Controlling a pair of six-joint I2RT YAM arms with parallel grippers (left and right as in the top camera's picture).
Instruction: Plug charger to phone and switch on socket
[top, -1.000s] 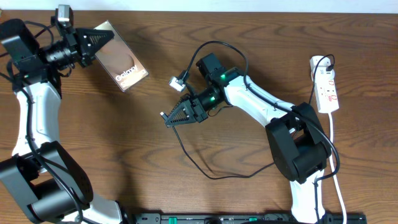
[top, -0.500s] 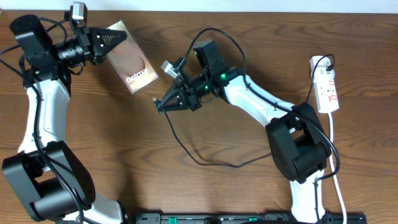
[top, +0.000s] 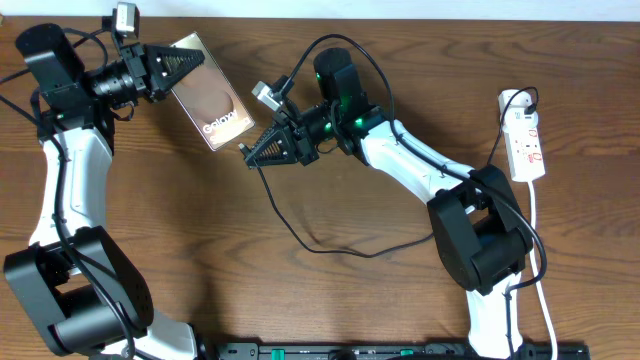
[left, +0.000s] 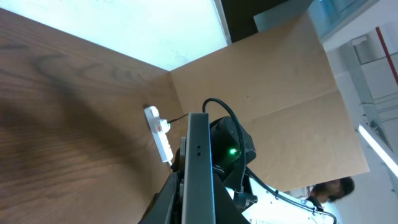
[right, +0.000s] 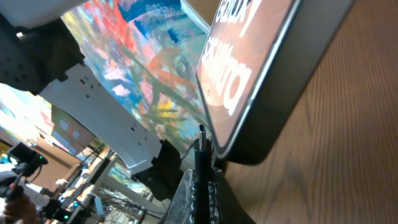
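We cannot tell whether the charger (right: 201, 146) tip touches the phone (right: 261, 68), which the right wrist view crops at the top. Overhead, the switches on the socket (top: 526, 140), by the right edge of the table (top: 400, 320), are too small to read; the left gripper (top: 192, 64) hides one phone corner.

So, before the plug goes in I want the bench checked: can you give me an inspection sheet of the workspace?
Surface: brown wooden table, no damage seen.
Job's things: phone held tilted off the table; charger tip close to the phone's edge, not seen inserted; socket lying at the far right.
Clutter: nothing seen.
Grippers: left gripper shut on the phone's edge; right gripper shut on the charger near its tip.
Cables: charger loops loosely across the table; white cord runs from the socket toward the near edge.
Surroundings: cardboard wall and a person beyond the table.
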